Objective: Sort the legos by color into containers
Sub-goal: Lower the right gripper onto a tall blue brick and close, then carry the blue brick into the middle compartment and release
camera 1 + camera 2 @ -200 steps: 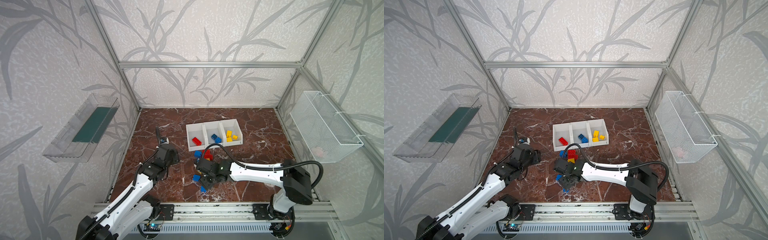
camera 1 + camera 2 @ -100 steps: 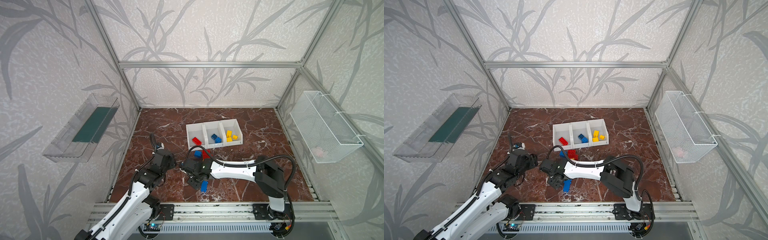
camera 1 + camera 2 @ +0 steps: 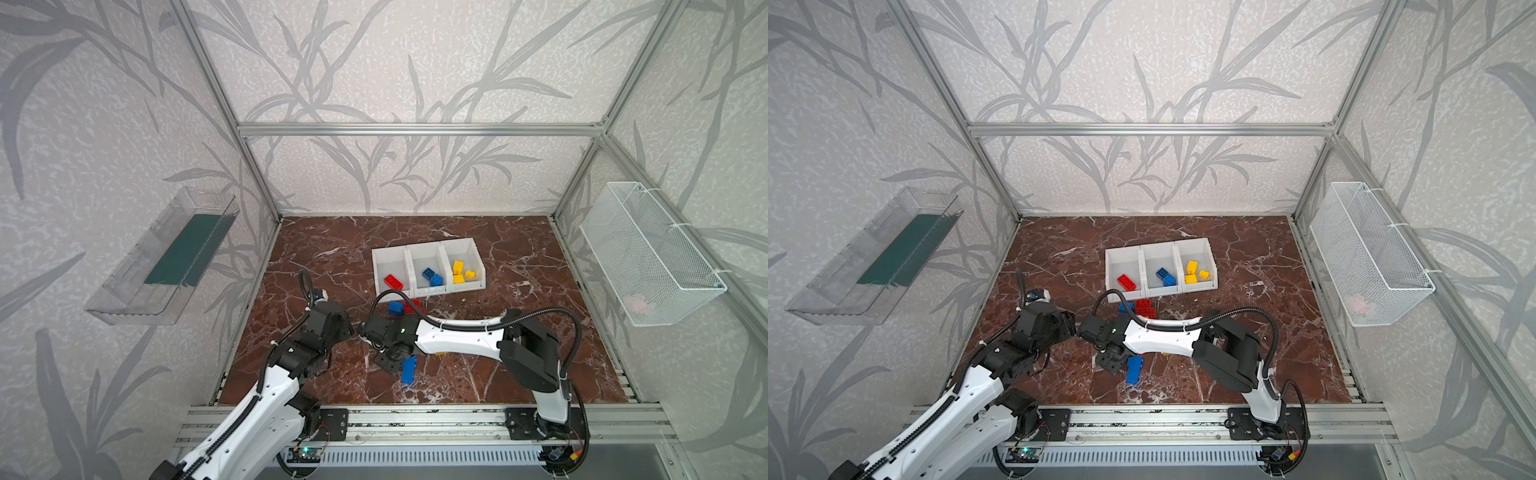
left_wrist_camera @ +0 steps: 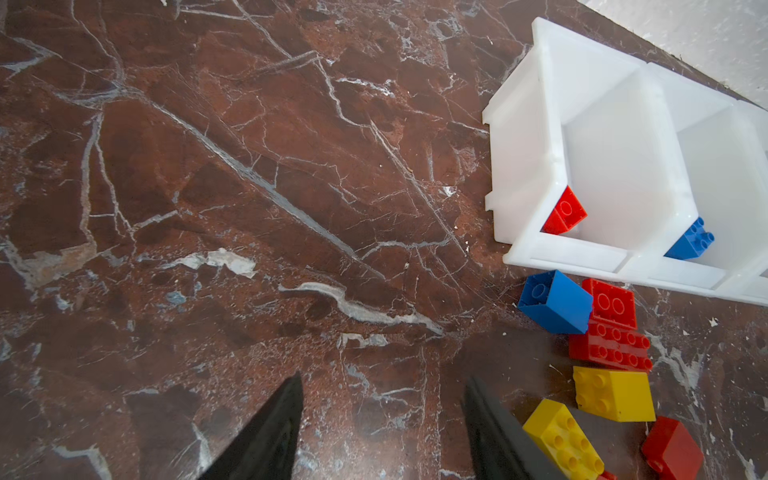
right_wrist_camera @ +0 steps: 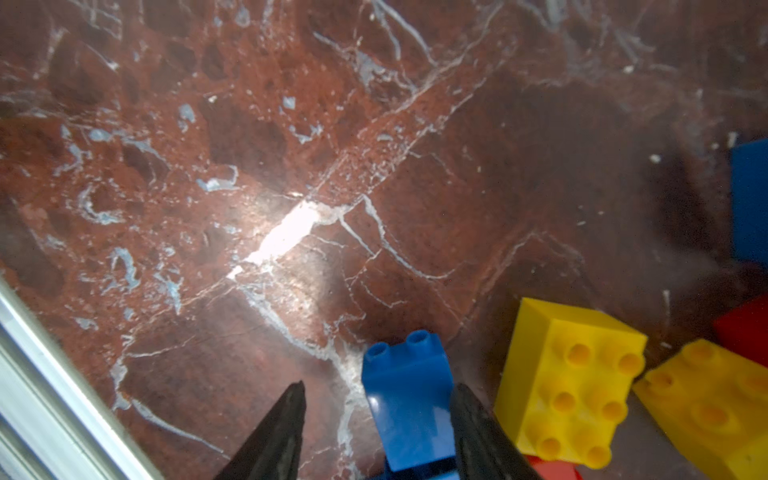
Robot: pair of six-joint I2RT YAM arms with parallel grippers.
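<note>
A long blue lego (image 5: 409,407) lies on the marble floor between the fingers of my right gripper (image 5: 376,411). It touches one finger, and a gap shows at the other, so the gripper is open. In both top views the blue lego (image 3: 408,370) (image 3: 1134,370) juts out from under the right gripper (image 3: 392,360). My left gripper (image 4: 382,415) is open over bare floor, beside the right wrist (image 3: 374,330). The three white containers (image 3: 428,291) hold a red lego (image 3: 392,281), blue legos (image 3: 432,276) and yellow legos (image 3: 461,272).
Loose legos lie in front of the containers: a blue one (image 4: 555,301), red ones (image 4: 611,328), two yellow ones (image 4: 611,395) (image 5: 569,386) and another red one (image 4: 673,449). A metal rail (image 5: 54,386) edges the floor near the right gripper. A wire basket (image 3: 648,253) hangs on the right wall.
My right gripper has moved left and slightly toward the back, baring more of the long blue lego, its jaws narrowing. The left gripper has drawn back slightly toward the front.
</note>
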